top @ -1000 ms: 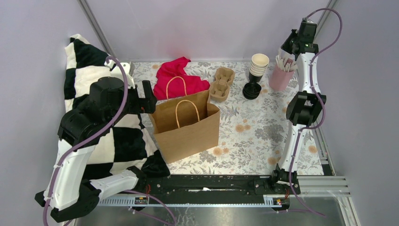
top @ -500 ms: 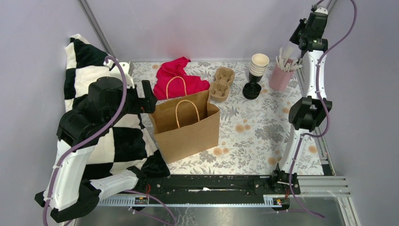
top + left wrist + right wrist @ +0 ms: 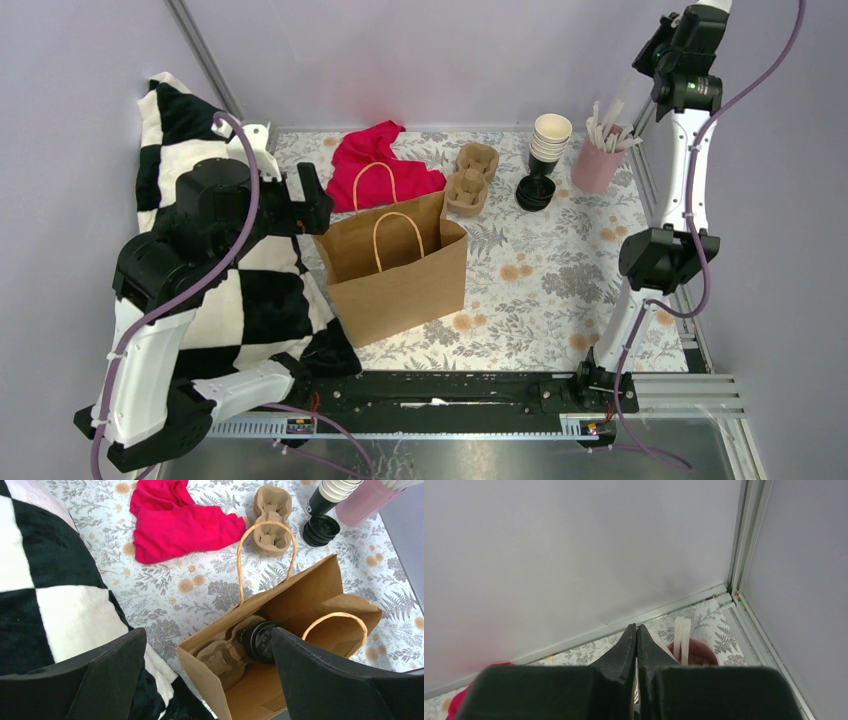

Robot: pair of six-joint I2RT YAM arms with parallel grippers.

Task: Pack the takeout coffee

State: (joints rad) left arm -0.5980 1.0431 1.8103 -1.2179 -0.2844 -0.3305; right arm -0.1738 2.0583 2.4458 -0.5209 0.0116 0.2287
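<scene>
Right pincer [image 3: 636,627]: jaws pressed together, raised high over the far right corner. Directly below it is the pink cup [image 3: 704,652] holding white sticks [image 3: 682,632]. We cannot tell whether a stick is pinched between the tips.

Left pincer [image 3: 207,637]: jaws spread wide and holding nothing, hovering over the mouth of the paper bag [image 3: 310,595].

The takeout coffee [image 3: 260,641] is inside the bag. Only its black lid shows, touching one end of a pulp carrier [image 3: 222,655] that lies in the bag with it. We cannot tell whether it sits in a well.

Judgement: the coffee is packed and the step in hand looks like fetching a stick. To do it well, we would:
- keep the right jaws clamped,
- clear the cup rim before swinging across,
- approach the bag from above, between its handles,
- keep the left pincer off the bag wall so the bag does not tip.

View notes:
- Only the left wrist view looks down into the bag. The top view shows its outer wall and handles.
- The top view places the bag mid-worktop [image 3: 560,280], well apart from the pink cup. It also shows the spare carrier [image 3: 472,180], the stack of paper cups [image 3: 550,135] and the red cloth [image 3: 380,160].
- The right wrist view shows the closed tips, the sticks and the wall.
</scene>
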